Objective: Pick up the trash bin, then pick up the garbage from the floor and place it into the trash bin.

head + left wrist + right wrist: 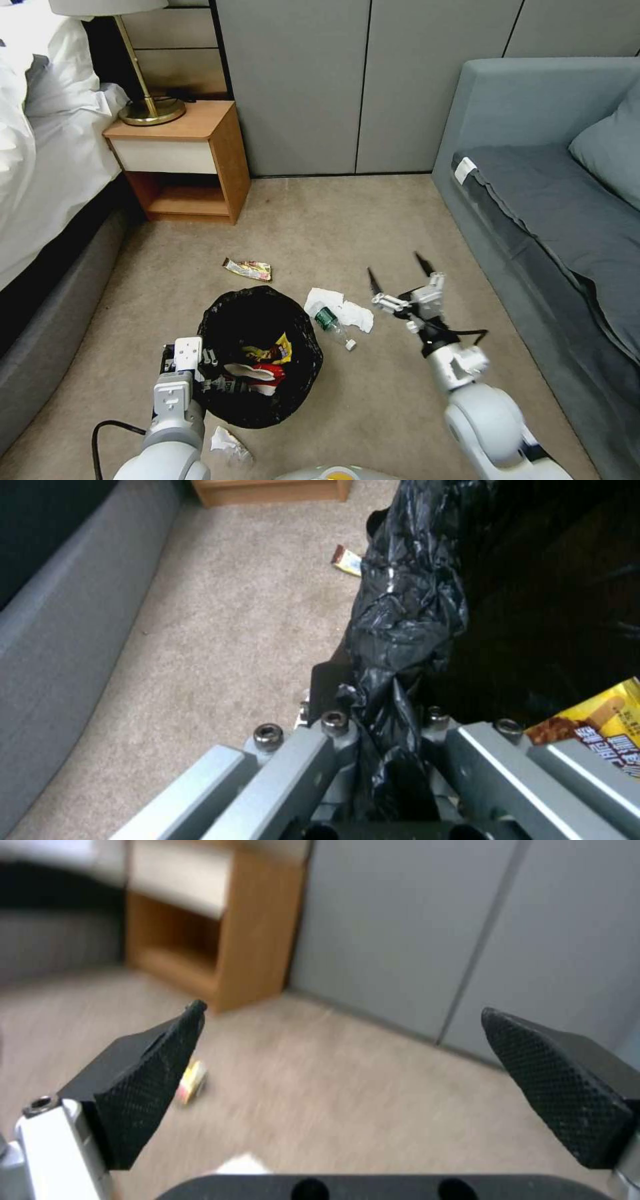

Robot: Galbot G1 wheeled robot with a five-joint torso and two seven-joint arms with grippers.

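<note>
Head view: wrappers (267, 363) inside trash bin (227, 319)

Partly cut-off Chinese characters on yellow snack wrapper (600, 730)

Beige short-pile carpet (320, 220) covers the floor under and all around the right gripper (399, 272), whose fingers are spread wide. Straight beyond its fingertips stands a wall of flat grey panels (300, 80) split by thin dark seams. Past it to the left sits a wooden nightstand (183, 157) with a white drawer front and an open shelf below (a brass lamp (143, 87) stands on top). Farther left lies a bed (47, 147) with white linen on a grey frame. Close on the gripper's right is a grey sofa (533, 167) with a dark cover and a cushion (610, 147).
</note>
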